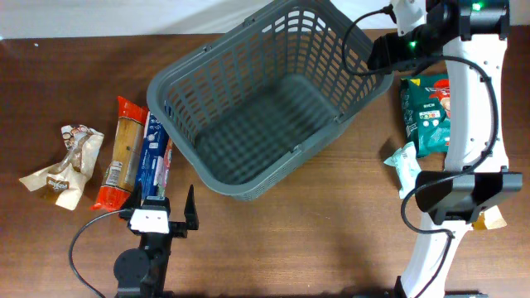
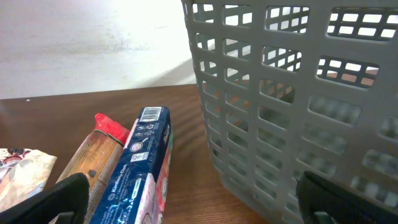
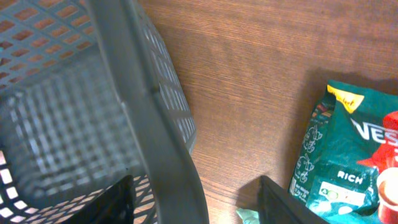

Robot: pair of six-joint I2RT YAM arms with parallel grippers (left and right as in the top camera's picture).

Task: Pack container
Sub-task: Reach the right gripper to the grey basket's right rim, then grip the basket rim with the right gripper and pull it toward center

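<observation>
The large dark grey basket (image 1: 215,41) sits mid-table, empty; it also shows in the left wrist view (image 2: 280,93) and the right wrist view (image 3: 155,112). My right gripper (image 1: 377,58) is open and straddles the basket's right rim, one finger inside and one outside (image 3: 196,205). My left gripper (image 1: 166,207) is open and empty at the front left, in front of a blue packet (image 1: 154,157) (image 2: 140,168) and the basket's near corner (image 2: 199,205).
A red-orange packet (image 1: 122,153) lies beside the blue one, and a crumpled beige packet (image 1: 66,161) lies further left. A green coffee bag (image 1: 426,112) (image 3: 348,155) and a small pale teal packet (image 1: 406,165) lie right of the basket.
</observation>
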